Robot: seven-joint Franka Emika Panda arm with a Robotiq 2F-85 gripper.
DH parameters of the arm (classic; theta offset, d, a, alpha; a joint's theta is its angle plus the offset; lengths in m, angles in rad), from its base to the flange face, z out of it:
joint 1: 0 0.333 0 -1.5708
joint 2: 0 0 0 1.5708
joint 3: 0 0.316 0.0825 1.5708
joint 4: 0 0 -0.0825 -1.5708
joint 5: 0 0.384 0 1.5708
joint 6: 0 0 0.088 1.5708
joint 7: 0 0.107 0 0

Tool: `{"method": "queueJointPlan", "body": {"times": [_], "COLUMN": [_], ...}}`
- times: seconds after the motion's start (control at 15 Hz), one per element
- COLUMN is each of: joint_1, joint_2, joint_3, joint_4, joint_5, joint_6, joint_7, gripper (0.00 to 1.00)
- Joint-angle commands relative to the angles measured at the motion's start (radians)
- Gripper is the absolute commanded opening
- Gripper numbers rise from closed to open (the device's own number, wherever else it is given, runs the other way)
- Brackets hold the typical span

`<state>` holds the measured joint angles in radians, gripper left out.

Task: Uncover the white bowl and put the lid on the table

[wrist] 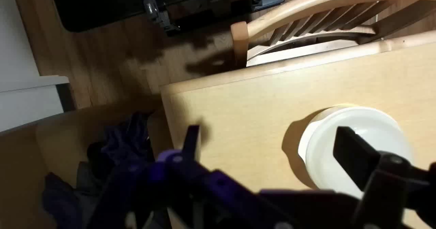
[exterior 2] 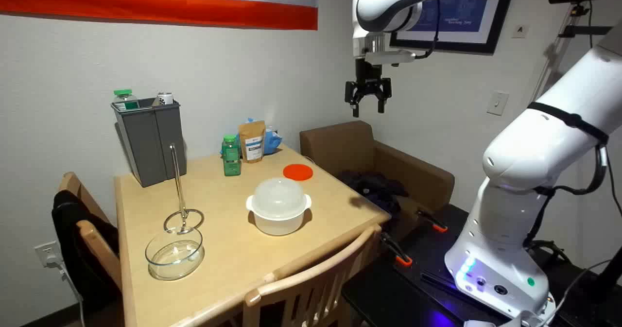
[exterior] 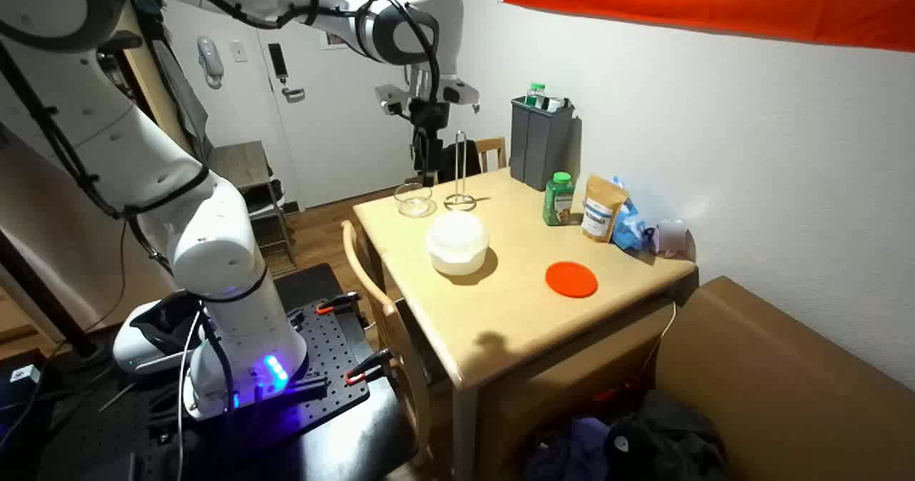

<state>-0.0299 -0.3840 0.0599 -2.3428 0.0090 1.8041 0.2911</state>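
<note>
The white bowl [exterior: 457, 262] stands upright on the light-wood table [exterior: 422, 299]; it also shows in an exterior view [exterior 2: 278, 225] with a handle on each side. The domed white lid [exterior 2: 279, 196] sits on top of the bowl and covers it; it also shows in an exterior view [exterior: 456, 229]. My gripper [exterior 2: 368, 111] is open and empty, pointing down, high in the air and apart from the lid. In the wrist view the fingers [wrist: 268, 132] are wide apart; the right finger hides part of the lid [wrist: 381, 128] in the picture.
On the table are an orange-red disc [exterior 2: 298, 172], a glass bowl [exterior 2: 175, 260], a metal stand [exterior 2: 181, 196], a green bottle [exterior 2: 231, 158], a brown pouch [exterior 2: 252, 142] and a grey bin [exterior 2: 155, 142]. A wooden chair [exterior 2: 316, 288] stands against the table's edge.
</note>
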Motion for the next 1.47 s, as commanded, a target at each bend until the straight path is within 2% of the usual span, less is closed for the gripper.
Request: {"method": "queueJointPlan", "body": {"times": [0.0, 0.2, 0.33, 0.6, 0.87, 1.0, 1.27, 1.33, 1.4], "joint_1": [0.001, 0.001, 0.022, 0.074, 0.117, 0.143, 0.178, 0.18, 0.186], "joint_2": [0.0, 0.0, 0.04, 0.192, 0.363, 0.446, 0.565, 0.568, 0.539], "joint_3": [-0.001, -0.001, 0.021, 0.084, 0.133, 0.136, 0.113, 0.104, 0.103], "joint_4": [0.002, 0.002, 0.01, 0.096, 0.23, 0.308, 0.429, 0.441, 0.386], "joint_5": [0.0, 0.0, 0.022, 0.001, -0.085, -0.128, -0.135, -0.134, -0.119], "joint_6": [-0.002, -0.002, 0.032, 0.077, 0.137, 0.141, 0.13, 0.125, 0.151], "joint_7": [0.0, 0.0, 0.021, 0.037, 0.075, 0.094, 0.069, 0.062, 0.065], "gripper": [1.0, 1.0, 1.0, 1.0, 1.0, 1.0, 1.0, 1.0, 1.0]}}
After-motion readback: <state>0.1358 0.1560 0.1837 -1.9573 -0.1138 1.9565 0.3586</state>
